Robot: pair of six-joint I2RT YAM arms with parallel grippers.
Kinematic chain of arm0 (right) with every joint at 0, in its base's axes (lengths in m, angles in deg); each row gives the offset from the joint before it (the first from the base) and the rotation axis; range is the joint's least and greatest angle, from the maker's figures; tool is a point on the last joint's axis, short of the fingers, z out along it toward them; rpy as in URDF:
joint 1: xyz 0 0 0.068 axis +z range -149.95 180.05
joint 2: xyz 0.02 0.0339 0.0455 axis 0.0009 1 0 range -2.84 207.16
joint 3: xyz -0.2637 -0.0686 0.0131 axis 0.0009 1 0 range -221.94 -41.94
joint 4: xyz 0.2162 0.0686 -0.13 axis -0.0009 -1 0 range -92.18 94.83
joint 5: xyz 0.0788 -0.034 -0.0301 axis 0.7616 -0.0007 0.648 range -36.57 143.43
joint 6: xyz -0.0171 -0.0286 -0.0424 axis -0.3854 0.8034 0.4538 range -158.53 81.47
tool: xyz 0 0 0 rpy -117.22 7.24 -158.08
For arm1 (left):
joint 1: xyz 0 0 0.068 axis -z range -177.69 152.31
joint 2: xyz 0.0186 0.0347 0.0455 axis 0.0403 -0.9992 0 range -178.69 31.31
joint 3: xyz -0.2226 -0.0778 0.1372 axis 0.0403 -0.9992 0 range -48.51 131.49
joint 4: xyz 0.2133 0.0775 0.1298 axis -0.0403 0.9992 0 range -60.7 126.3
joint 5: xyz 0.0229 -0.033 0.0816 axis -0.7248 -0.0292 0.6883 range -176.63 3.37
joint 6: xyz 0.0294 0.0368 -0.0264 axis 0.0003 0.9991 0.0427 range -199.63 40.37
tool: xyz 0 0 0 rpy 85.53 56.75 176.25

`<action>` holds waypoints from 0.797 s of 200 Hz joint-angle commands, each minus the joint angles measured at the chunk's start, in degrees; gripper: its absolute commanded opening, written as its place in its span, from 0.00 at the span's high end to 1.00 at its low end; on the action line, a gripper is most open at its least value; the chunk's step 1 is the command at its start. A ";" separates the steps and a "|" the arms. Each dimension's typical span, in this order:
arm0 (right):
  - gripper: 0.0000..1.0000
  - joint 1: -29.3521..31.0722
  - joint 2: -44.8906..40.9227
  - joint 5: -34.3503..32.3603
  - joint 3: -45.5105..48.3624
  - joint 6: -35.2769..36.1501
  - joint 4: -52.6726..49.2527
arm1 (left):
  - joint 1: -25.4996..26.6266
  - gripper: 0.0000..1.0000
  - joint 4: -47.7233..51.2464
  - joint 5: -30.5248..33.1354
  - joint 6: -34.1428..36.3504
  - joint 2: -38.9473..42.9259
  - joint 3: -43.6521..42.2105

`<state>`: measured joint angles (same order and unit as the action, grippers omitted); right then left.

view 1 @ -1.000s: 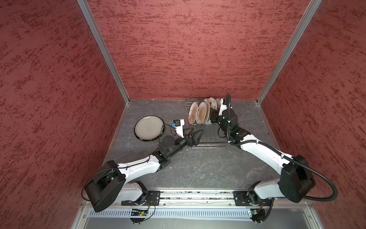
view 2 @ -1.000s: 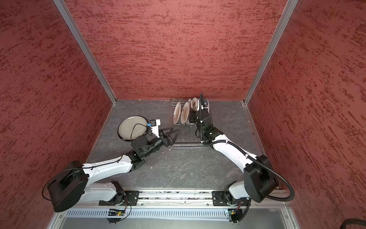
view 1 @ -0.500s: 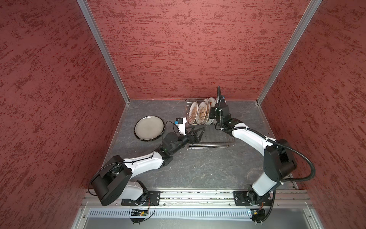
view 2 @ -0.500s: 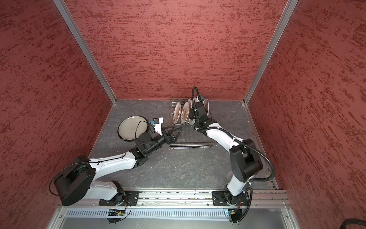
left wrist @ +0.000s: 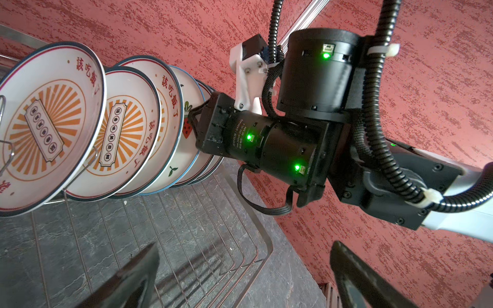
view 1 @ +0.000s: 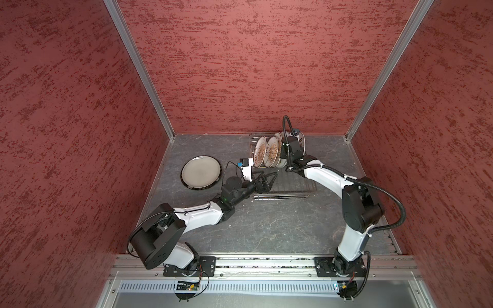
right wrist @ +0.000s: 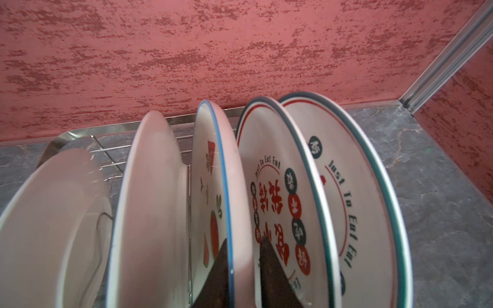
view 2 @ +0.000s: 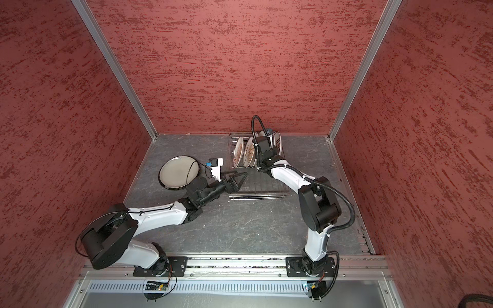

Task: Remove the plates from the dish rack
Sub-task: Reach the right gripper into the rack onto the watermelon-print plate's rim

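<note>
The dish rack (view 1: 293,184) (view 2: 261,186) (right wrist: 66,138) stands at the back of the table. Several plates stand on edge in it, two with orange sunbursts (view 1: 260,154) (left wrist: 45,128) nearest its left end. My right gripper (right wrist: 245,240) reaches down among the plates. Its two fingers straddle the rim of the blue-rimmed plate (right wrist: 213,173) with red fruit prints, one on each face. A plain plate (view 1: 201,172) (view 2: 179,171) lies flat on the table left of the rack. My left gripper (view 1: 269,181) (left wrist: 245,245) hovers open and empty over the rack's bare front part.
Red textured walls close in the back and both sides. The rack's back rail sits close to the rear wall. The right arm's wrist (view 1: 292,146) and its black cable hose (view 1: 285,125) rise above the plates. Dark grey tabletop (view 1: 266,226) lies in front.
The right arm has reached farther back into the row of plates and its jaws have narrowed onto the blue-rimmed plate. The left arm has shifted only slightly and stays open.
</note>
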<state>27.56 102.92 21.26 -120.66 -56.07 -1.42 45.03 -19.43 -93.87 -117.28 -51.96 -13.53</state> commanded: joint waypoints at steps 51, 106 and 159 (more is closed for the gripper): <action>0.81 2.81 2.58 -11.28 -3.47 0.48 0.38 | -3.56 0.01 -5.67 -3.47 -4.01 0.01 -1.74; 0.87 3.47 3.98 -13.31 -4.40 1.35 1.55 | -3.86 0.01 -3.85 0.56 -3.88 1.91 -3.47; 0.89 3.76 4.96 -14.57 -5.30 2.46 1.23 | -4.22 0.01 -3.84 -0.16 -3.84 2.48 -3.78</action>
<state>31.23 106.63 9.02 -124.40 -54.41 -0.96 40.87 -23.15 -94.24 -121.37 -50.93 -16.70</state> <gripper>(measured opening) 0.124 0.994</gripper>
